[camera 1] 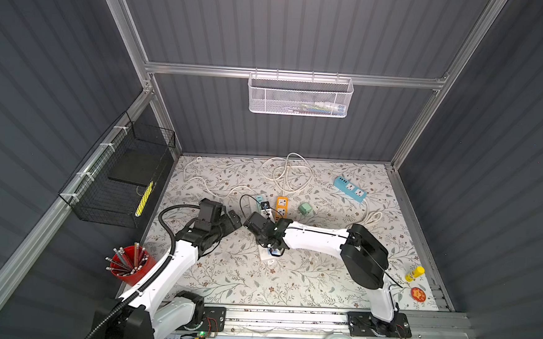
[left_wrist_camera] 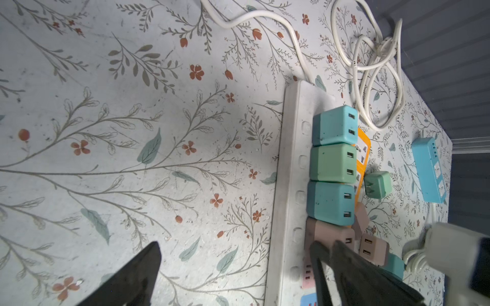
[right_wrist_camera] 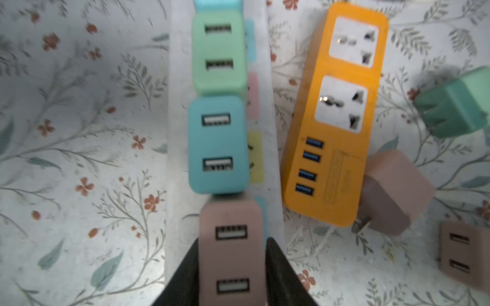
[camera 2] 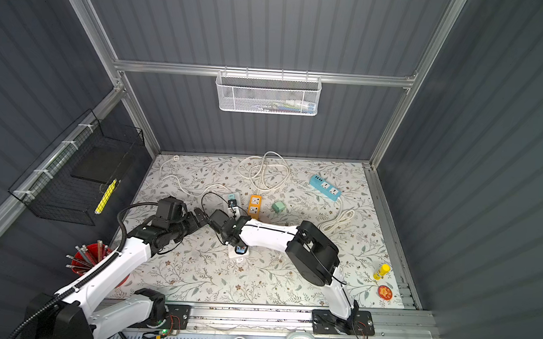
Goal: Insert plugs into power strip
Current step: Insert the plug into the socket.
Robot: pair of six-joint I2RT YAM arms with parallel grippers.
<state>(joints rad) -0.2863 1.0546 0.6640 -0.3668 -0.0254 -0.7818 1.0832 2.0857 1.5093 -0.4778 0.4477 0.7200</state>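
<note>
Start at the left of a top view. The left pincer [camera 1: 233, 220] hangs above the floral tablecloth [camera 1: 224, 280] with its jaws spread wide and nothing between them. Just to its right, the right pincer [camera 1: 273, 248] points down onto the white power strip [camera 1: 264, 255].

Now read the right wrist view from left to right. The white power strip runs from top to bottom, left of centre. A row of plugs is seated in it:
- a mint green plug [right_wrist_camera: 218, 53] near the top;
- a teal plug [right_wrist_camera: 218, 144] at mid-height;
- a pink plug [right_wrist_camera: 230, 254] at the bottom.

The right pincer's black fingers [right_wrist_camera: 275, 265] stand on either side of the pink plug, close against its left and right faces. The jaws are parted about as wide as the plug. You cannot tell whether they press on it or only flank it.

Right of the white strip lies an orange power strip [right_wrist_camera: 336, 119], slightly tilted. Just beside its lower right corner, a loose pink plug [right_wrist_camera: 395, 190] lies on its side with its prongs showing. A loose green plug [right_wrist_camera: 456, 103] lies at the upper right. A second loose pink plug [right_wrist_camera: 464, 251] sits at the lower right edge.
</note>
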